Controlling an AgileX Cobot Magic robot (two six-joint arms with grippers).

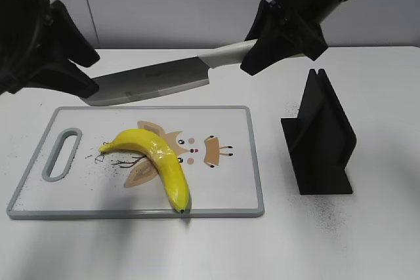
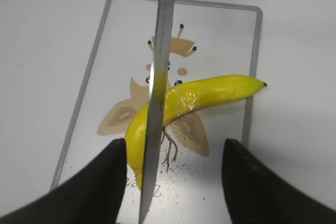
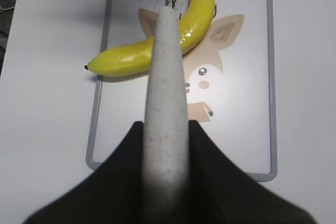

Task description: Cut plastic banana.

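The plastic banana (image 1: 161, 165) lies whole on the white cutting board (image 1: 223, 188), yellow, with its dark tip at the board's front edge. It also shows in the left wrist view (image 2: 210, 94) and the right wrist view (image 3: 136, 59). My right gripper (image 1: 272, 47) is shut on the pale handle of a knife (image 1: 154, 80), held in the air above the board's far edge, blade pointing left. The knife handle (image 3: 165, 108) shows down the middle of the right wrist view. My left gripper (image 2: 173, 177) is open over the banana's stem end, its fingers either side of the blade (image 2: 157, 108), apart from it.
A black knife stand (image 1: 321, 139) sits on the white table to the right of the board. The board has a grey rim, a handle slot (image 1: 62, 155) at its left end and a printed cartoon animal in the middle. Dark specks lie near the stand.
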